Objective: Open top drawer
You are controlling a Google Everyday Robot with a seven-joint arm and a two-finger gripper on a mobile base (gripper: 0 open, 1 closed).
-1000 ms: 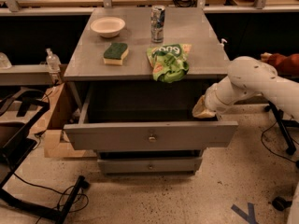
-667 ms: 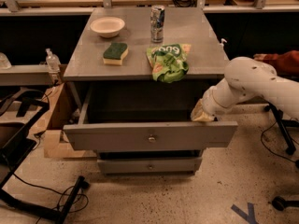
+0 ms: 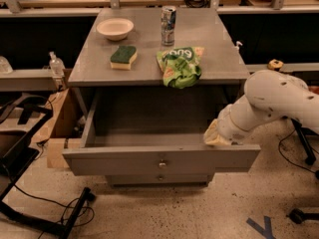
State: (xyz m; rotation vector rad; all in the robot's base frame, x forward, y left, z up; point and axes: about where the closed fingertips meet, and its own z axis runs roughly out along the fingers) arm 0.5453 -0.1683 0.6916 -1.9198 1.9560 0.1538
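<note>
- Pulling from the right end, you had the gripper (image 3: 215,137) down at the front panel of the top drawer (image 3: 114,159). It sat just behind the panel's upper edge near the right corner, on the box side.
- Gripper state: I could not tell whether it was wide, narrow or clamped on the panel, because the wrist covered that spot.
- Change over the last second: the drawer front sat lower in view and nearer the camera than it had, and more of the deep grey box showed under the cabinet top (image 3: 94,68). The gripper had travelled with the panel, staying at the same corner.
- What that meant: the drawer was sliding freely — your pull at the panel edge was working without the knob (image 3: 161,164), which sat at the panel's centre, well apart from the gripper.
- Where the task's thing was: well out of the cabinet, its front clearly ahead of the lower drawer (image 3: 134,179) beneath it.
- On top, the bowl (image 3: 115,28), can (image 3: 168,19), sponge (image 3: 123,57) and green chip bag (image 3: 180,66) had not shifted. The bag hung over the front edge above the open box.
- My judgement: you were at or very near done — further pulling risked dragging the box off its runners.
</note>
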